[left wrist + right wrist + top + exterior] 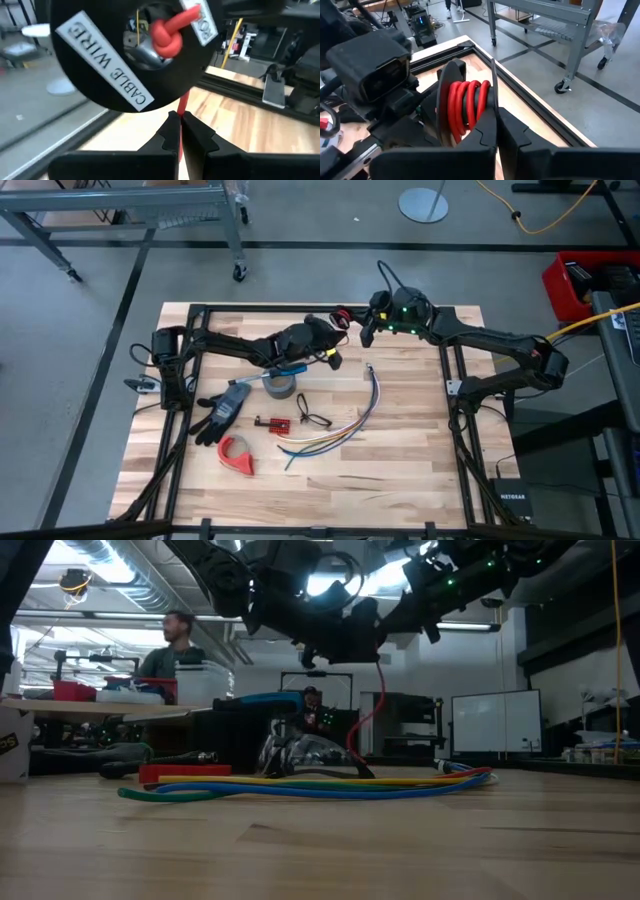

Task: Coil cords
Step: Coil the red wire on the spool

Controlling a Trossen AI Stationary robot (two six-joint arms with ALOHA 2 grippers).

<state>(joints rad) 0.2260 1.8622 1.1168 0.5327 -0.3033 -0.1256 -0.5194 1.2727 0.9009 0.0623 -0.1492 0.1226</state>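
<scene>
Clutter of dark arm links hides most of the meeting point from above, so the spool shows there only as a small red and black speck between the two claws near the far edge of the bench. The low view cuts both arms off at the top, and the spool cannot be picked out against the bright ceiling lights; only a strand of the red wire hangs clear below them, curving down behind the multicoloured wire bundle. The wrist views tell more: the left claw has its fingers pressed together on the red wire, which runs up from between the tips to a knot at the hub of a black disc labelled CABLE WIRE. The disc's upper rim runs out of frame. The right claw is pinched shut on the rim of that same spool, edge-on, with several red turns wound between its two black flanges just beyond the fingertips. Spool and wire are held above the bench, and a roll of tape, a black glove and a small red tape dispenser lie well apart on the wood.
</scene>
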